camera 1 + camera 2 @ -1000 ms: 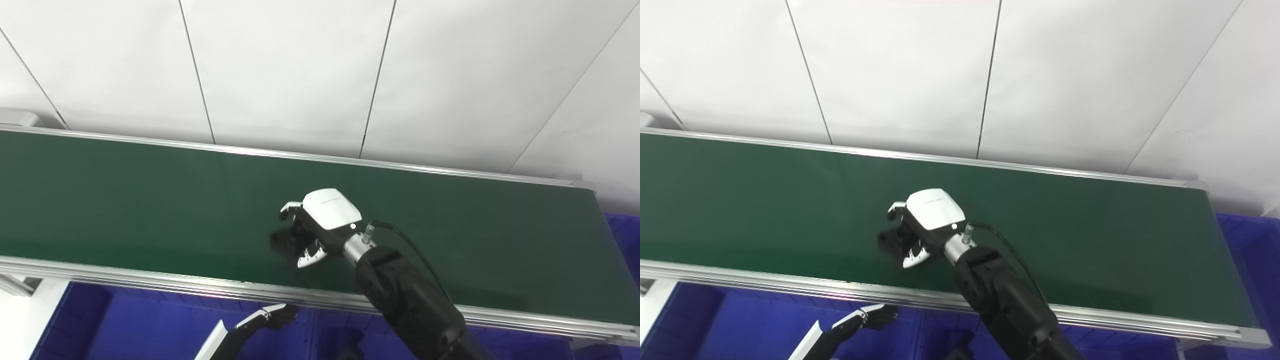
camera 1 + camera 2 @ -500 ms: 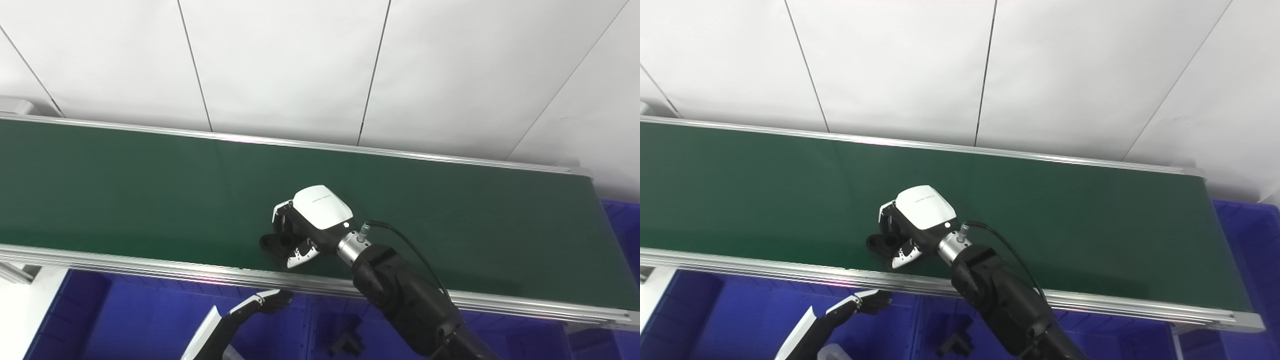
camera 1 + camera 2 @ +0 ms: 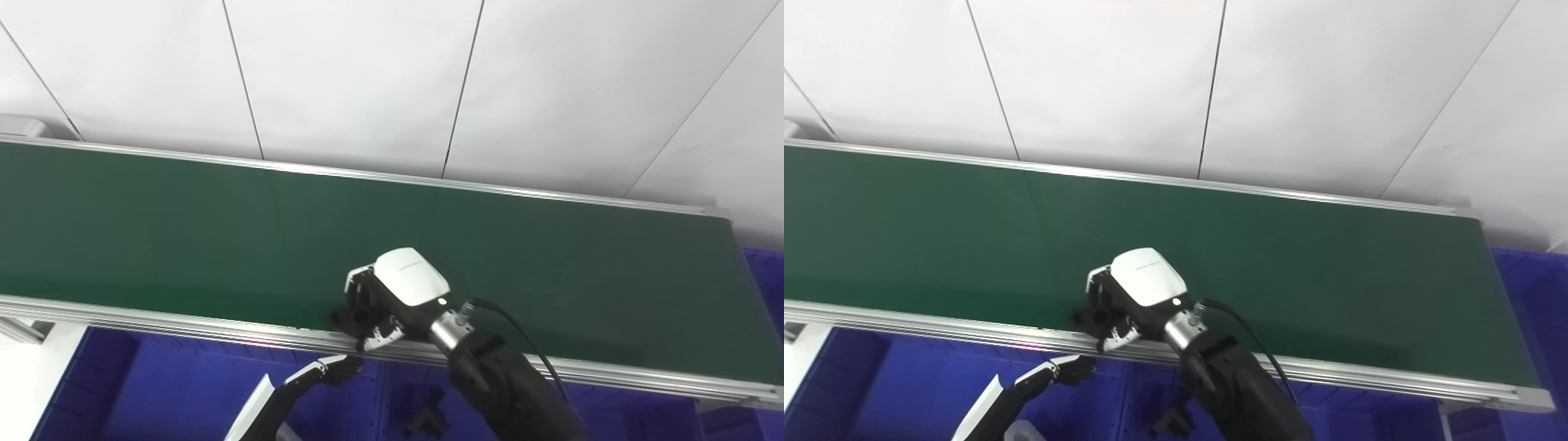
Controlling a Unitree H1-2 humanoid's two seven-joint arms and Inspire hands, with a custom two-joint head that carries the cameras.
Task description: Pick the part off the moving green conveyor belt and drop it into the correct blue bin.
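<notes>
My right hand [image 3: 392,300] sits at the near edge of the green conveyor belt [image 3: 184,239], white back plate up, fingers curled down and closed around one dark part [image 3: 350,318]. The part shows only as a black lump at the left of the fingers, poking out toward the belt's near aluminium rail [image 3: 184,324]; it is in the grip, touching the fingers, at or just above the rail line. Its shape is too dark to make out.

My left hand [image 3: 1072,371] is low, below the rail and just beneath the right hand, over blue bin space. Fingers are dark and drawn together; cannot tell whether they are closed or merely relaxed. It holds nothing that I can see.

Count: two hands, one belt, one part in hand. One other dark part [image 3: 425,419] lies on the floor of a blue bin [image 3: 404,392] below the belt, under my right forearm. Blue bins in view: several sections along the bottom edge, plus one [image 3: 1528,288] past the belt's right end; exact number cannot be told, since dividers are partly hidden.

Behind the belt: white wall panels [image 3: 355,86] with thin dark seams.
</notes>
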